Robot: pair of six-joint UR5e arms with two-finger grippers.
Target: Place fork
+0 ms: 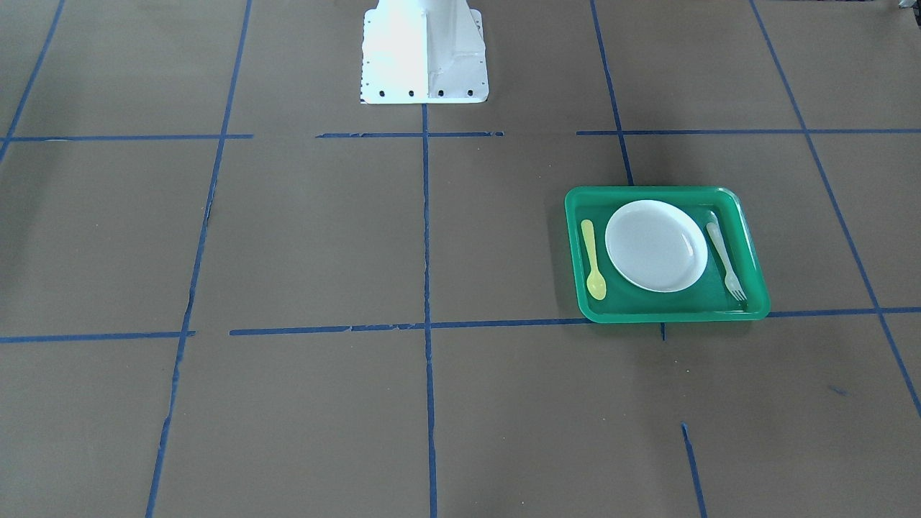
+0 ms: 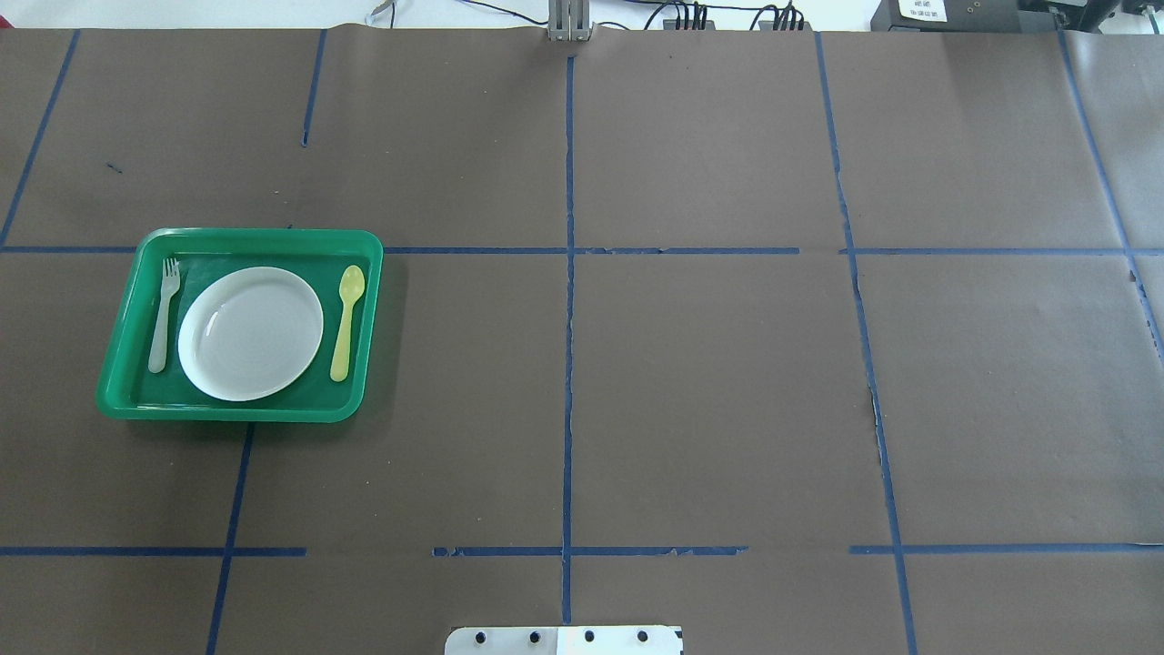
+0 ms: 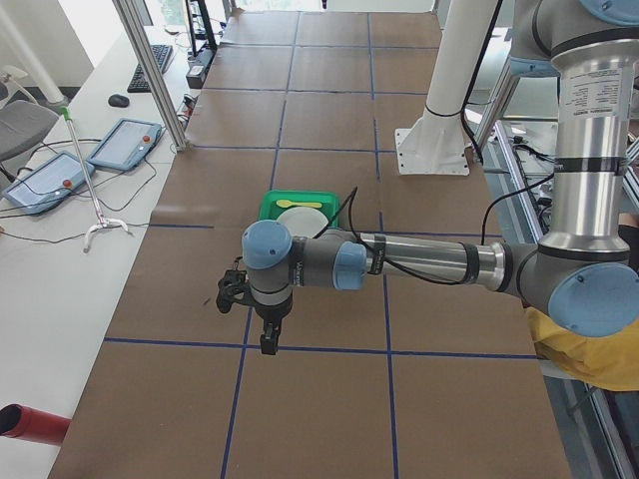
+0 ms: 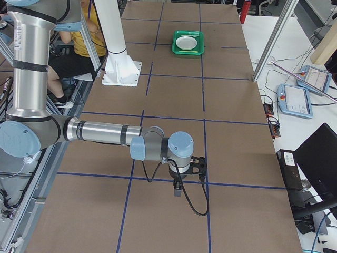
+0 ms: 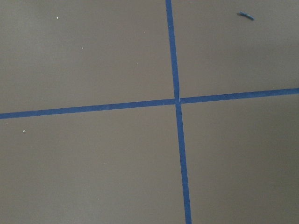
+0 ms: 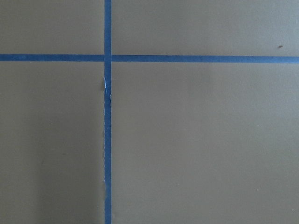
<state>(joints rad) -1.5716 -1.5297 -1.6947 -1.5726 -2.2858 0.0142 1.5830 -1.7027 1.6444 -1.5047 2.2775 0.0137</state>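
The whitish fork (image 2: 165, 314) lies in the green tray (image 2: 236, 414), just left of the white plate (image 2: 250, 333), tines toward the far edge. The front-facing view shows the fork (image 1: 725, 260) right of the plate (image 1: 656, 245) in the tray (image 1: 669, 315). My left gripper (image 3: 232, 291) shows only in the exterior left view, above bare table, well away from the tray (image 3: 272, 205). My right gripper (image 4: 197, 164) shows only in the exterior right view, far from the tray (image 4: 188, 51). I cannot tell whether either is open or shut. Both wrist views show only table and tape.
A yellow spoon (image 2: 346, 320) lies in the tray on the plate's other side. Blue tape lines cross the brown table. The white robot base (image 1: 424, 57) stands at the table's edge. Tablets and cables lie beyond the table's far edge (image 3: 120, 145).
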